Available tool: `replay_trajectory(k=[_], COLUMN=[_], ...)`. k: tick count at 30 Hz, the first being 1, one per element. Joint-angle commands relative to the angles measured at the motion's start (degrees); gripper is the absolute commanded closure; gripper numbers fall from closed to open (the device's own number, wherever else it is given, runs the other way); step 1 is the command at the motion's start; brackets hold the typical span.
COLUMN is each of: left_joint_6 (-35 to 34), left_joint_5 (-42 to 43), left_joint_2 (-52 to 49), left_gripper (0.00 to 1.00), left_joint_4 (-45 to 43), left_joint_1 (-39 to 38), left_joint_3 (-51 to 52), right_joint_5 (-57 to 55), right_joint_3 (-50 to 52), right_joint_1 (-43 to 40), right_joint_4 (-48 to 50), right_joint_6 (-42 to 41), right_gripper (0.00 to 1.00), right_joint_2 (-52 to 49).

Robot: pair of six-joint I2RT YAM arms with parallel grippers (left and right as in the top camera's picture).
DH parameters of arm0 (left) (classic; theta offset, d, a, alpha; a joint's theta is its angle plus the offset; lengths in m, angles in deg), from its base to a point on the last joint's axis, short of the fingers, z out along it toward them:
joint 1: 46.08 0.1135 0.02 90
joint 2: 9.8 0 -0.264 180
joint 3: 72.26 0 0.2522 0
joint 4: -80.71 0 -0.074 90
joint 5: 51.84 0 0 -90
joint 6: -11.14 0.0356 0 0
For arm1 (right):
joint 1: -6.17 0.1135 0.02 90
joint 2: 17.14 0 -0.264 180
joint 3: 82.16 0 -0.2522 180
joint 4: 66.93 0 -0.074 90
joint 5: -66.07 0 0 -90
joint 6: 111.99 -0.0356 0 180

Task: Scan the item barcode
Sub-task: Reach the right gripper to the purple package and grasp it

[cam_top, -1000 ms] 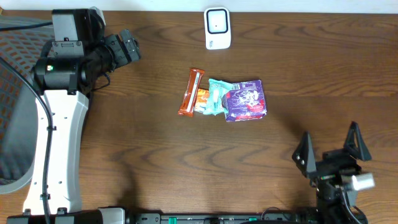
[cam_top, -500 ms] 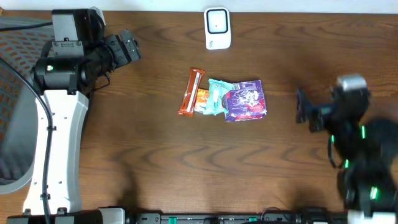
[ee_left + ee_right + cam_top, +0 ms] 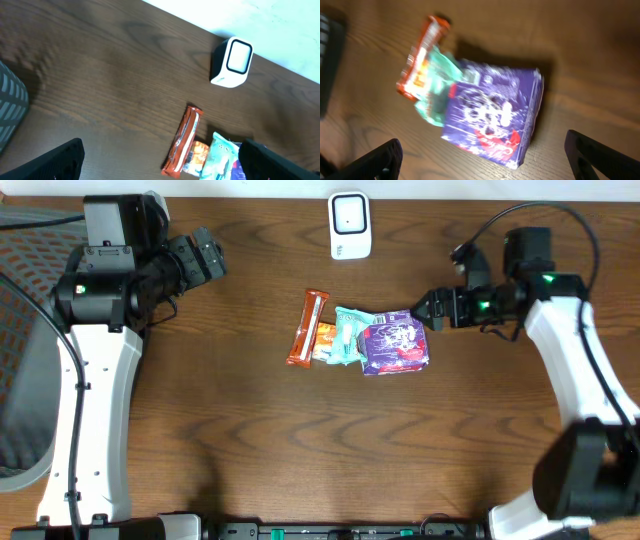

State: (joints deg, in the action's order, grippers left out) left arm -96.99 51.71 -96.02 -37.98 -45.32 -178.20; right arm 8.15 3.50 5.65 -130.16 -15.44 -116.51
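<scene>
- Your right pincer (image 3: 430, 310) has swung from the surface's (image 3: 250, 420) 5 o'clock corner to just beside the purple pack (image 3: 395, 342), at its 2 o'clock. Its jaws are spread and pinch nothing.
- The purple pack lies flat at centre, overlapping the teal pack (image 3: 347, 332), with the orange bar (image 3: 308, 327) at its 9 o'clock. The pile is unmoved.
- The scanner (image 3: 350, 225) stands at 12 o'clock, well apart from the pile.
- Your left pincer (image 3: 207, 256) is unchanged at 10 o'clock, spread and idle.
- Finding: approach made, grasp not yet done. A barcode is visible at the pack's top left edge.
</scene>
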Motion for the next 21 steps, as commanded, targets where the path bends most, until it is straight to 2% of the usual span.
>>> replay_trajectory(k=[1,12,14,15,16,17,18,21], left_joint_6=[0.5,0.5,0.5,0.5,0.5,0.5,0.5,0.5], left_joint_5=[-0.1,-0.1,-0.1,-0.1,-0.1,-0.2,-0.1,-0.2], left_joint_2=[-0.3,-0.3,-0.3,-0.3,-0.3,-0.3,-0.3,-0.3], left_gripper=[0.02,0.02,0.02,0.02,0.02,0.02,0.02,0.02], left_joint_4=[0.0,0.0,0.0,0.0,0.0,0.0,0.0,0.0], left_joint_1=[0.2,0.2,0.2,0.2,0.2,0.2,0.2,0.2], left_joint_3=[0.2,0.2,0.2,0.2,0.2,0.2,0.2,0.2], right_joint_5=[0.9,0.9,1.0,1.3,1.7,2.3,2.8,2.9], right_joint_3=[-0.9,-0.9,-0.9,-0.9,-0.9,-0.9,-0.9,-1.7], right_joint_1=[-0.2,-0.2,-0.2,-0.2,-0.2,-0.2,-0.2,-0.2], right_joint_4=[-0.3,3.6,3.5,3.5,3.4,3.3,3.2,2.2], right_joint_6=[0.6,0.6,0.6,0.6,0.6,0.6,0.6,0.5], right_gripper=[0.01,0.02,0.21,0.37,0.56,0.85,0.99,0.99], right_joint_2=[-6.5,-20.3,-21.8,-22.3,-22.8,-23.0,-23.1,-22.6])
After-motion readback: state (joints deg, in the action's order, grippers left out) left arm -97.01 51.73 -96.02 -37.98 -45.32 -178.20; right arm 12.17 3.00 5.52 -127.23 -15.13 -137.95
